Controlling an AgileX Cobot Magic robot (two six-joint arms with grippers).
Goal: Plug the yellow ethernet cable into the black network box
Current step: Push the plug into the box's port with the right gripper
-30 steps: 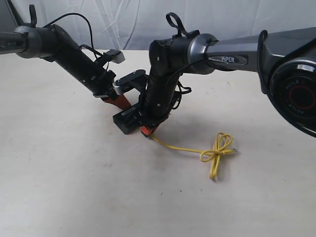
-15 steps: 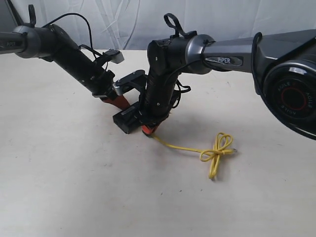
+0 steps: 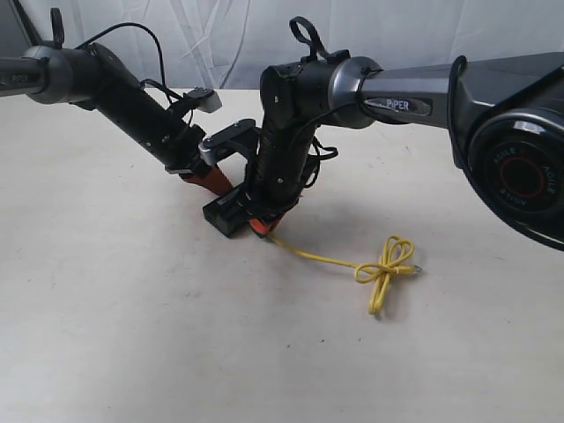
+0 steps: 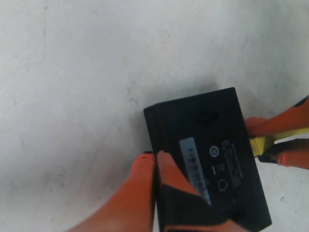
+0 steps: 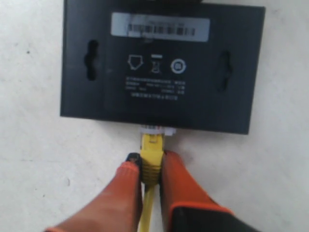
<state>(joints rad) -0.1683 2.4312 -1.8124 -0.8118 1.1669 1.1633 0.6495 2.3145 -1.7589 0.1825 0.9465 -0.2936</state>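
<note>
The black network box [image 3: 224, 215] lies on the pale table with its label strip [image 5: 160, 27] facing up. My left gripper [image 4: 155, 162] is shut on nothing at one edge of the box [image 4: 212, 154], one orange finger [image 4: 137, 186] outside it and the other over its top. My right gripper [image 5: 150, 164] is shut on the yellow boot of the yellow ethernet cable [image 5: 151, 157]. The clear plug tip [image 5: 157, 129] sits at the port in the side of the box [image 5: 159, 87]. The cable [image 3: 322, 257] trails right to its knotted loop [image 3: 385, 267].
The table [image 3: 132, 335] is bare and off-white, and a white curtain [image 3: 238, 44] hangs behind its rear edge. Both dark arms [image 3: 291, 123] crowd over the box. The cable's free end [image 3: 375, 308] lies loose right of centre.
My right gripper has pushed slightly left toward the box, dragging the cable and its knot a little that way. The box has barely moved. The left arm holds still.
</note>
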